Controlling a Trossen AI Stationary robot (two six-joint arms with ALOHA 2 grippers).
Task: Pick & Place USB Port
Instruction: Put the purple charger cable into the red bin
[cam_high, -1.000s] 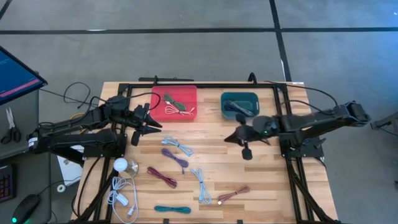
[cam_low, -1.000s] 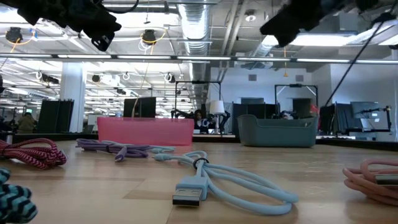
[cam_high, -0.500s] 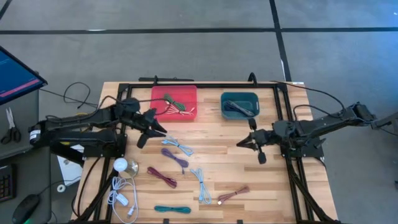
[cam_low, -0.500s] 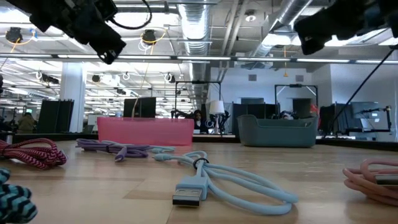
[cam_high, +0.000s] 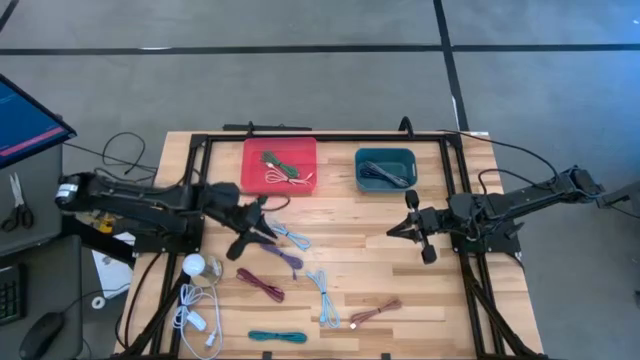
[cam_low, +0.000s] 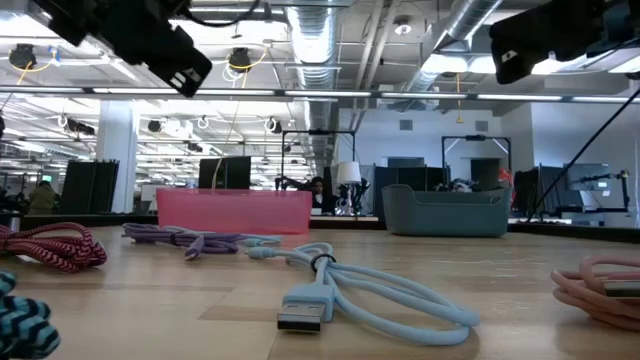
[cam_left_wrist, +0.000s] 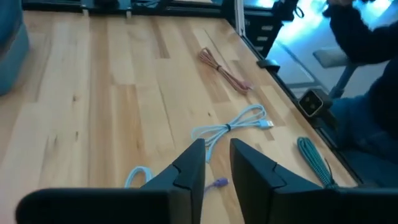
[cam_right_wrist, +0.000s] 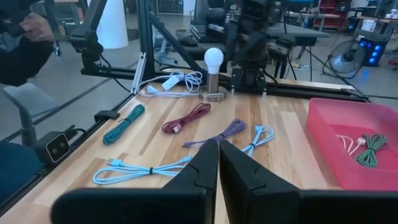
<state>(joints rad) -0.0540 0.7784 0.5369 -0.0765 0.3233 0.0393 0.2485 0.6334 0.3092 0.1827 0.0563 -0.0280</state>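
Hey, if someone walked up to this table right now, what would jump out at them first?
Probably the loose cables strewn over the wooden table, among them a light blue cable lying nearest the low camera. Next, the two bins at the far edge: a red bin holding a green cable, and a teal bin beside it. The left gripper hangs over a purple cable.

An open-plan robotics lab: exposed ceiling ducts (cam_low: 320, 40), rows of monitors (cam_low: 225, 172), framed wooden workbench (cam_high: 350, 255).
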